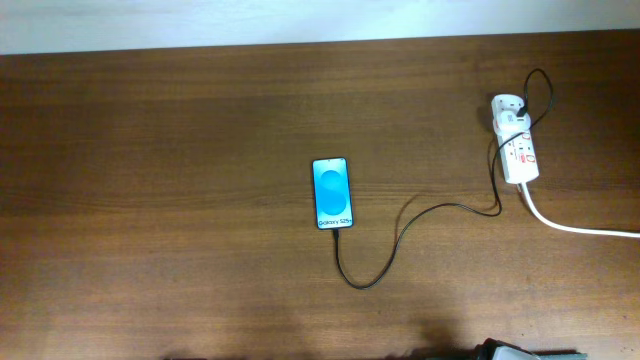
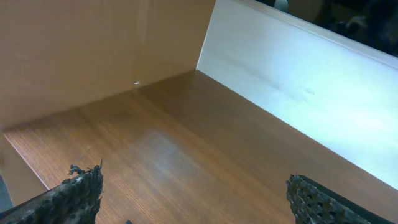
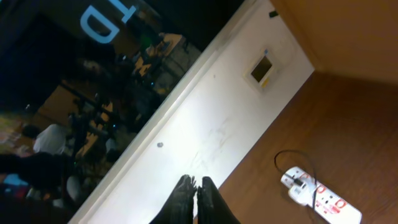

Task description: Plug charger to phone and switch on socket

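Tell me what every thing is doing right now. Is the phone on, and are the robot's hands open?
Slim blue-screened phone: lying flat, screen lit.
Thin black charger cable: tip at the phone's bottom edge, looks plugged in.
White plug: sitting in the socket strip.
Small white socket strip: switch too small to tell.
Left gripper: open, empty.
Right gripper: shut, empty.

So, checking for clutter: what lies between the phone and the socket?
Only the charger cable, looping across the bare table, shown in the overhead view.
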### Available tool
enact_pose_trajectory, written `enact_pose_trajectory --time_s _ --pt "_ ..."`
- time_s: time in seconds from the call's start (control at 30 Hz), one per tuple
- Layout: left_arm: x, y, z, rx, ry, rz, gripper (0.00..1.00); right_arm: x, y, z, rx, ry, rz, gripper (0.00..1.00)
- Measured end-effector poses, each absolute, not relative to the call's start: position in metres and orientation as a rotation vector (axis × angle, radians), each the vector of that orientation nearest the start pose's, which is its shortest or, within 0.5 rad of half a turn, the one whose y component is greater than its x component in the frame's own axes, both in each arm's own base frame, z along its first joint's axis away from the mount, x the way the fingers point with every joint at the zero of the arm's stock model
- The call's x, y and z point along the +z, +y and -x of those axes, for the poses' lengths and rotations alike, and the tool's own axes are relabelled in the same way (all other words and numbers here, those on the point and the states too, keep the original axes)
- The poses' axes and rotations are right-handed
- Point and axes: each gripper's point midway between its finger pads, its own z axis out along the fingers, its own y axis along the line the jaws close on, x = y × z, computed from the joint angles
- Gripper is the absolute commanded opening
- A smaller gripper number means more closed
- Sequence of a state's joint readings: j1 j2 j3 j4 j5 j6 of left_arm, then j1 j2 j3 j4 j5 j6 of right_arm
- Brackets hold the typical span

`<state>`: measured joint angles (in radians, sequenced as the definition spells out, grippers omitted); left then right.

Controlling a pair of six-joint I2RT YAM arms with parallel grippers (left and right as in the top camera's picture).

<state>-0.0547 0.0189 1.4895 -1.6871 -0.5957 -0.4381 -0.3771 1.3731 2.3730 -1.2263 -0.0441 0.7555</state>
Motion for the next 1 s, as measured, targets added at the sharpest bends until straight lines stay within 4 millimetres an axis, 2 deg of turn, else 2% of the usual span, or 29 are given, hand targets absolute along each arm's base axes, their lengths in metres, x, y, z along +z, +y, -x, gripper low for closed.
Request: enact_pose_trajectory --time_s 0.13,0.27,0.33,0.43,0.47,0.5,0.57,0.6,0.63,0.7,0.73,0.83,0.93,1.0 --pt "0.323 0.1 0.063 0.174 1.585 0.742 0.99 0.558 -0.088 -0.269 0.356 1.561 -0.902 0.13" --pt "0.351 0.097 0.055 0.055 1.436 0.782 0.99 0.559 -0.081 -0.268 0.385 1.573 -0.877 0.13" --pt "0.36 0.092 0.041 -0.005 1.407 0.772 0.99 0.558 -0.077 -0.269 0.407 1.586 -0.864 0.13" --pt "0.359 0.074 -0.01 -0.096 1.435 0.717 0.99 0.558 -0.071 -0.27 0.439 1.6 -0.843 0.13" --pt "0.351 0.068 -0.039 -0.115 1.461 0.701 0.99 0.558 -0.069 -0.27 0.448 1.604 -0.835 0.13" --pt "0.335 0.062 -0.067 -0.125 1.513 0.685 0.99 0.558 -0.066 -0.27 0.459 1.612 -0.826 0.13" --pt "0.33 0.052 -0.108 -0.182 1.48 0.646 0.99 0.558 -0.059 -0.271 0.478 1.624 -0.806 0.14" --pt "0.322 0.047 -0.132 -0.211 1.472 0.625 1.0 0.558 -0.055 -0.272 0.49 1.631 -0.797 0.14" --pt "0.303 0.038 -0.162 -0.245 1.481 0.594 0.99 0.558 -0.055 -0.272 0.491 1.631 -0.795 0.14" --pt "0.283 0.03 -0.195 -0.289 1.447 0.557 0.99 0.558 -0.054 -0.272 0.494 1.633 -0.793 0.14" --pt "0.258 0.026 -0.212 -0.301 1.461 0.545 0.99 0.558 -0.054 -0.272 0.496 1.635 -0.791 0.14" --pt "0.213 0.017 -0.237 -0.302 1.475 0.468 0.99 0.558 -0.053 -0.272 0.498 1.636 -0.788 0.14" --pt "0.191 0.01 -0.245 -0.3 1.485 0.404 0.99 0.562 -0.051 -0.266 0.487 1.629 -0.766 0.14" --pt "0.182 0.008 -0.246 -0.276 1.512 0.377 0.99 0.567 -0.047 -0.254 0.478 1.614 -0.741 0.14"
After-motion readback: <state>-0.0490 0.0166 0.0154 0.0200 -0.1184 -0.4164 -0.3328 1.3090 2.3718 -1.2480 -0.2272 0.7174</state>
